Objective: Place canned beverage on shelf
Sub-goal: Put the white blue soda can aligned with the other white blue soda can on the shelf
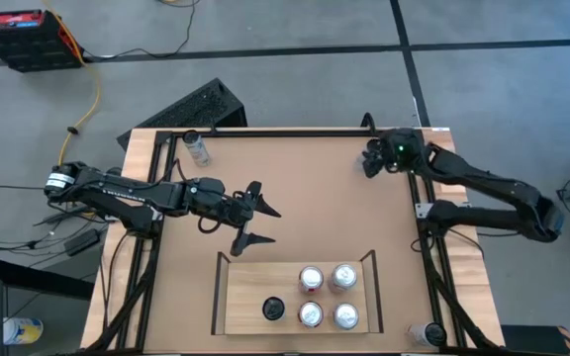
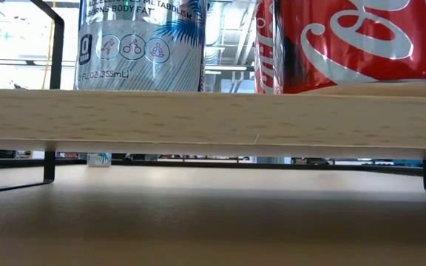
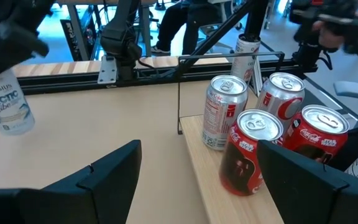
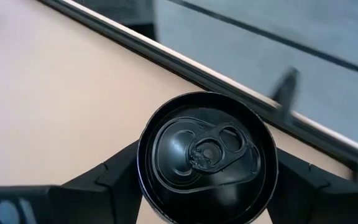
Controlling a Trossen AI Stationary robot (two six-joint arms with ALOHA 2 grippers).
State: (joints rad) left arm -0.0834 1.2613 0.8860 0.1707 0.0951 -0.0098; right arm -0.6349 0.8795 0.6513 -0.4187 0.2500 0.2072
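Right gripper at upper right of high view, fingers closed around white Celsius can with black lid, gripped at mid-wall just below rim

Can near table's back rail, well apart from shelf at lower centre, which already holds five cans

Judged: rigid but thin-walled, smooth, slippery, dents if squeezed hard; if full, fairly heavy; keep upright

Left gripper just above shelf's left end, jaws spread, empty
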